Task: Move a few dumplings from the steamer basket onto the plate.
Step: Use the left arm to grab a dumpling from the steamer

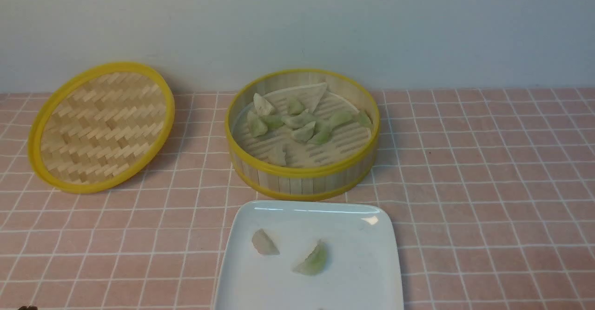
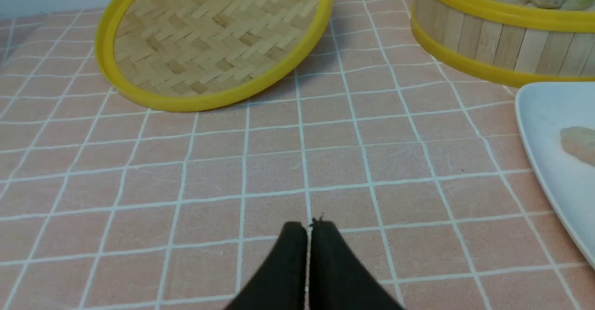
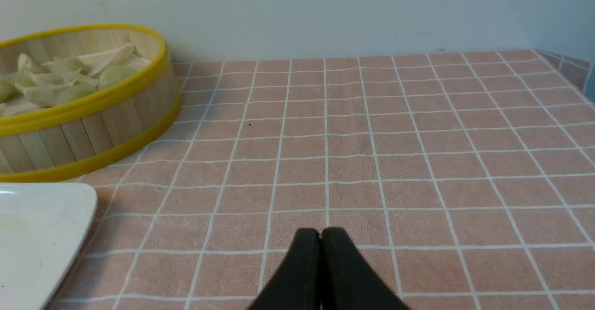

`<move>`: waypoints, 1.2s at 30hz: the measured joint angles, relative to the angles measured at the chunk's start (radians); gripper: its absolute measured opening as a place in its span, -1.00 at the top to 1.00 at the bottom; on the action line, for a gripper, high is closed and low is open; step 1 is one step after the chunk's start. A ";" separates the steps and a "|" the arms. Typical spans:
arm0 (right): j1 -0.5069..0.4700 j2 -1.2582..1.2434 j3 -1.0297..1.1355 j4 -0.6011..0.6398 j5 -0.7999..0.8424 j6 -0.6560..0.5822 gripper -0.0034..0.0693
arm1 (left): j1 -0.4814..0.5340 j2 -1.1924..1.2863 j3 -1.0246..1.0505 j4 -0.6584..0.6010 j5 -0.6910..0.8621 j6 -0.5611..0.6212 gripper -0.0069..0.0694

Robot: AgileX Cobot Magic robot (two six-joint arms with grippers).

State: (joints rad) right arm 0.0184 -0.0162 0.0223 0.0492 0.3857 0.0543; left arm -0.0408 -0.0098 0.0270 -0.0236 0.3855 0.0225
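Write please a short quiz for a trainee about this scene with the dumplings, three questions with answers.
1. True or false: the plate holds no dumplings.
2. On which side of the steamer basket is the woven lid? A) robot's left B) robot's right C) on top of it
3. In what state are the left tool and the right tool?
Key: 1 false, at least two lie on it; 2 A; 3 both shut, holding nothing.

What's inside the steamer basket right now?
Pale green and whitish dumplings lie on the slatted floor of the steamer basket. Its near wall hides the floor just behind it, and the overlapping ones prevent an exact count.
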 joint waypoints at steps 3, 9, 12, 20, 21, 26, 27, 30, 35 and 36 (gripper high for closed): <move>0.000 0.000 0.000 0.000 0.000 0.000 0.94 | 0.000 0.000 0.000 0.000 0.000 0.000 0.83; 0.000 0.000 0.000 0.000 0.000 0.000 0.94 | 0.000 0.000 0.000 0.000 0.000 0.000 0.83; 0.000 0.000 0.000 0.000 0.000 0.000 0.94 | 0.000 0.000 0.000 0.000 0.000 0.000 0.83; 0.000 0.000 0.000 0.000 0.000 0.000 0.94 | 0.000 0.000 0.000 0.000 0.000 0.000 0.83; 0.000 0.000 0.000 0.000 0.000 0.000 0.94 | 0.000 0.000 0.000 0.000 0.000 0.000 0.83; 0.000 0.000 0.000 0.000 0.000 0.000 0.94 | 0.000 0.000 0.002 -0.046 -0.029 -0.012 0.83; 0.000 0.000 0.000 0.000 0.000 0.000 0.94 | 0.000 0.000 0.003 -0.083 -0.059 -0.022 0.83; 0.000 0.000 0.000 0.000 0.000 0.000 0.94 | 0.000 0.000 0.003 -0.211 -0.180 -0.062 0.83; 0.000 0.000 0.005 0.075 -0.046 0.038 0.94 | 0.000 0.000 0.003 -0.442 -0.498 -0.130 0.83; 0.000 0.000 0.007 0.160 -0.090 0.080 0.94 | 0.000 0.000 0.001 -0.486 -0.585 -0.152 0.83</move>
State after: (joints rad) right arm 0.0184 -0.0162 0.0297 0.2090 0.2961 0.1342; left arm -0.0408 -0.0098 0.0278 -0.5091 -0.1996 -0.1298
